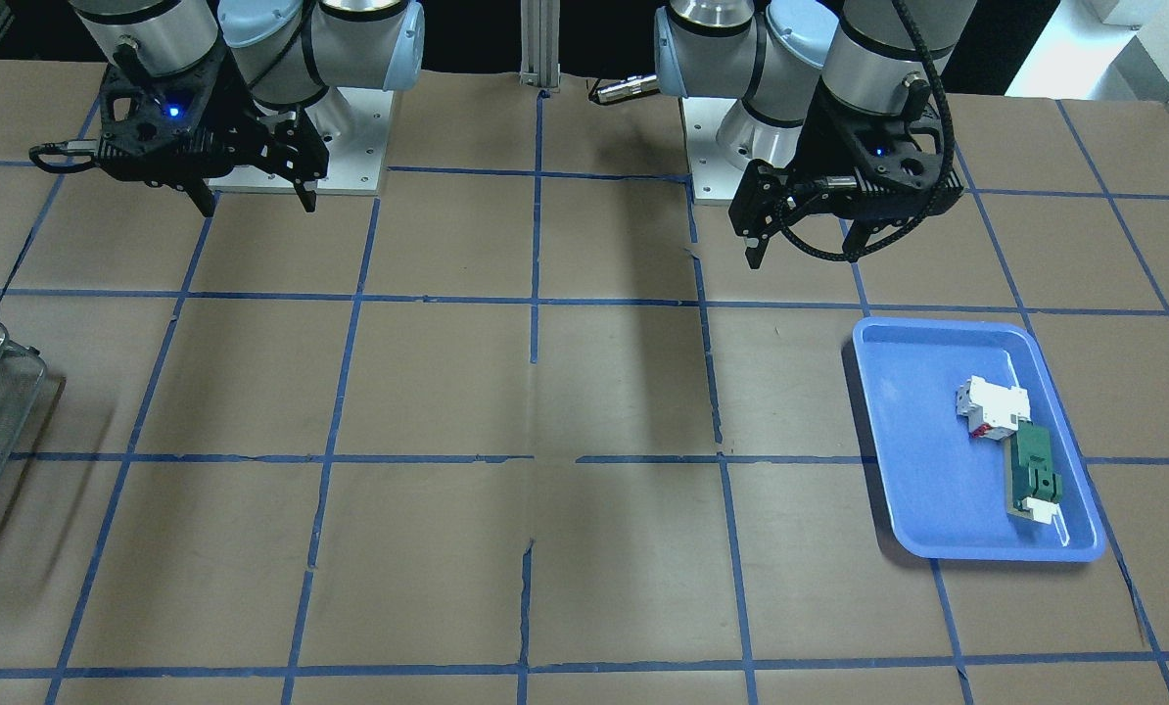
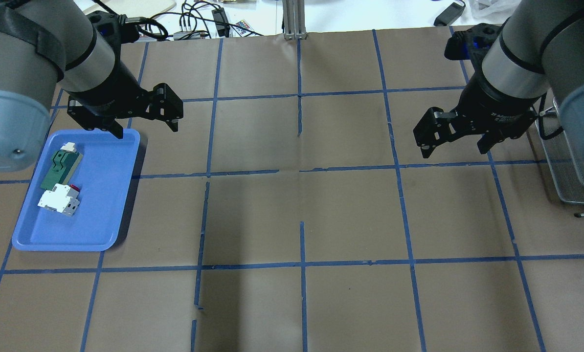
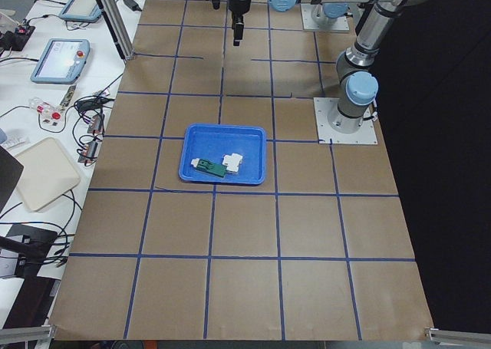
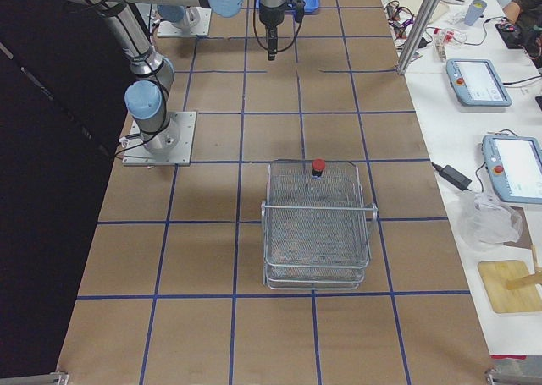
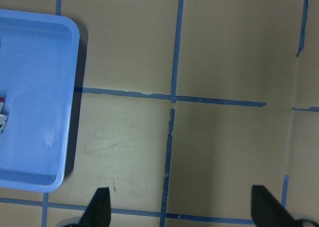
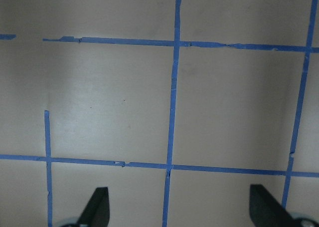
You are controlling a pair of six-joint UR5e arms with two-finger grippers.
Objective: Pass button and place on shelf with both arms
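Exterior right, red-domed button (image 4: 318, 166) on mesh shelf (image 4: 315, 233), right end effector (image 2: 454, 151) agape

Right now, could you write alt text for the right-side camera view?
A red-capped push button sits at the far edge of a tiered wire shelf on a brown table gridded with blue tape. The robot's silver right arm rises at left.

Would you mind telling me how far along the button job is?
Done, it seems: the button sits on the top tier of the shelf. In hand: nothing; the left gripper and right gripper hover open and empty. Left: nothing apparent.
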